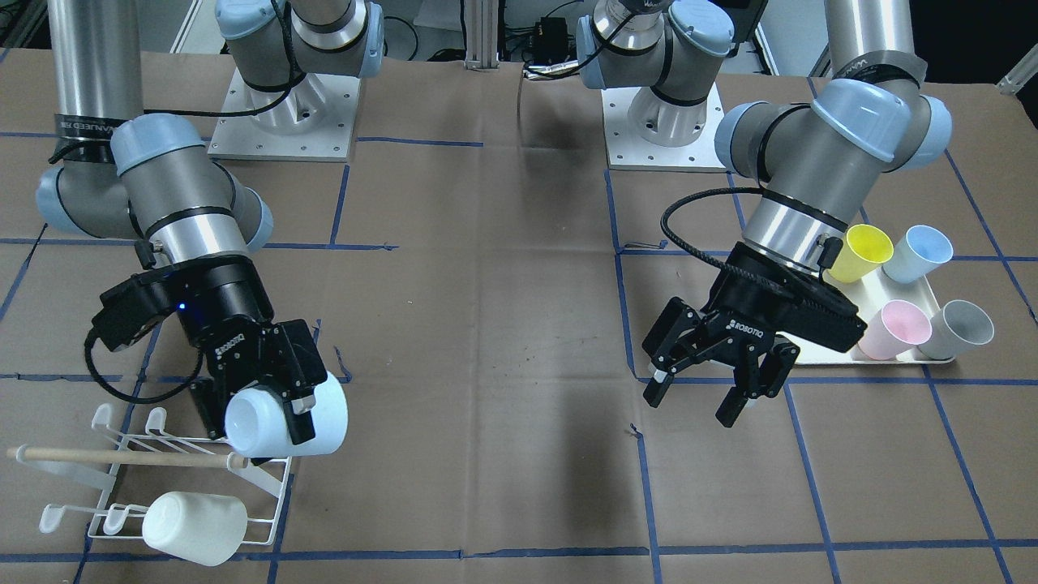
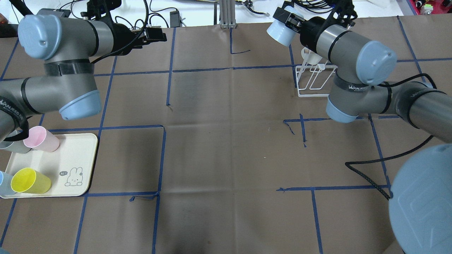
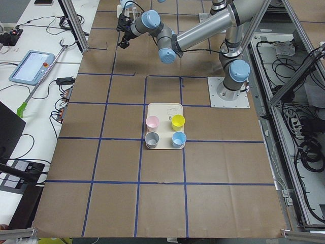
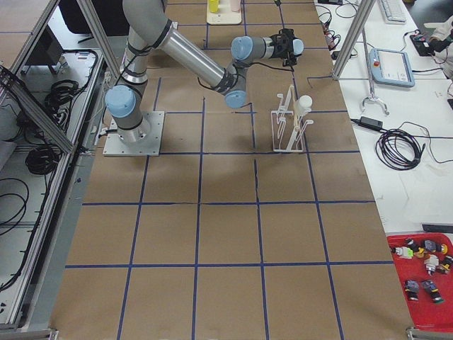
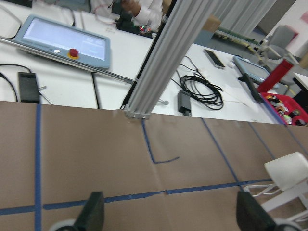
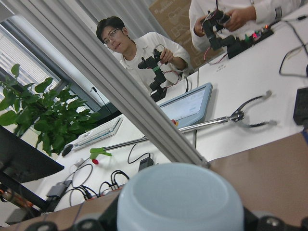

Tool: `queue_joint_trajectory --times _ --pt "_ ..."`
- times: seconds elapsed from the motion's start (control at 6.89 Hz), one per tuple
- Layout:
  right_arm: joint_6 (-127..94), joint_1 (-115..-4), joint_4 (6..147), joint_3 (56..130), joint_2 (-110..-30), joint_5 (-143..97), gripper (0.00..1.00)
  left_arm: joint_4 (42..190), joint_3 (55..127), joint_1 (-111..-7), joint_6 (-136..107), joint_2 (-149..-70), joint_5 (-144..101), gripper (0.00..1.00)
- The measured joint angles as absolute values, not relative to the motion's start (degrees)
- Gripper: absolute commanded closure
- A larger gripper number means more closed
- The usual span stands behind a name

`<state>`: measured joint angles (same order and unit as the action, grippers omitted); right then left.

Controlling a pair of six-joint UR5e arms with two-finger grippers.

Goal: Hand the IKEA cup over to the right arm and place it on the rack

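**Hand-over done, racking still to come**

Judged past the transfer: pale blue cup (image 1: 326, 412) clamped on its side in the right pincer (image 1: 255, 414), lower left of the front-facing frame, hanging over the near edge of the rack (image 1: 272, 495). Cannot tell whether touching a prong yet. Left pincer (image 1: 693, 403) spread wide and holding nothing, right of centre, high above the tabletop. Already seated on the rack, bottom left: a white cup (image 1: 195, 527). Still to do: settle the blue one over a free prong and let go.
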<state>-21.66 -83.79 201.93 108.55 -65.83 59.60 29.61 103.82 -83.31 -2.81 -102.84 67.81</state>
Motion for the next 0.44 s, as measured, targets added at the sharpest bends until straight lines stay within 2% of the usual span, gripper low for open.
queue_joint_trajectory --times 0.44 --pt "12.3 -74.6 202.0 105.4 -63.3 60.3 0.95 61.5 93.2 -89.4 -2.8 -101.7 84.5 0.02"
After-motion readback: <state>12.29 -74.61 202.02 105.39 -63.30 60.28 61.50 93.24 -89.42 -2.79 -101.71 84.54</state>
